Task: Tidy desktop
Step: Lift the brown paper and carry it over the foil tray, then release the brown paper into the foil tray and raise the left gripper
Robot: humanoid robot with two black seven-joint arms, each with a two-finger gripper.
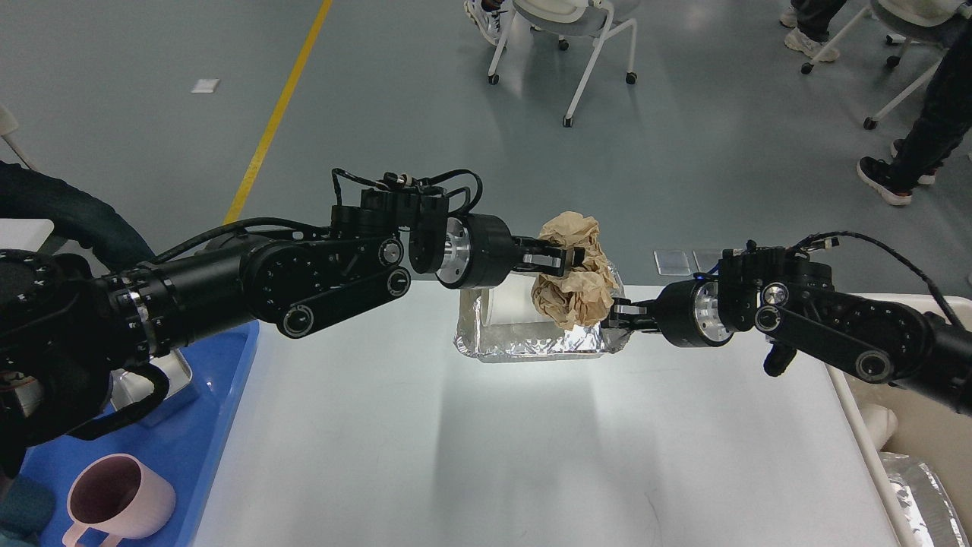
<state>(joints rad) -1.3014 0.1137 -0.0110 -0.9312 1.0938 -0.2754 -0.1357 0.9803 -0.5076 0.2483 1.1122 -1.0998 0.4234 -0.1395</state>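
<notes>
The white desktop (471,448) fills the lower view. My left gripper (571,258) is shut on a crumpled brown paper ball (573,285) and holds it over the right part of a foil tray (531,343). My right gripper (616,315) is shut on the foil tray's right rim and holds it at the far side of the desktop. A white paper cup (510,308) lies on its side in the tray, mostly hidden behind my left arm and the paper.
A blue tray (216,433) at the left holds a pink mug (118,497) and a steel box (148,384), mostly hidden by my left arm. A beige bin (923,441) with foil inside stands at the right edge. Chairs and people's legs are beyond the table.
</notes>
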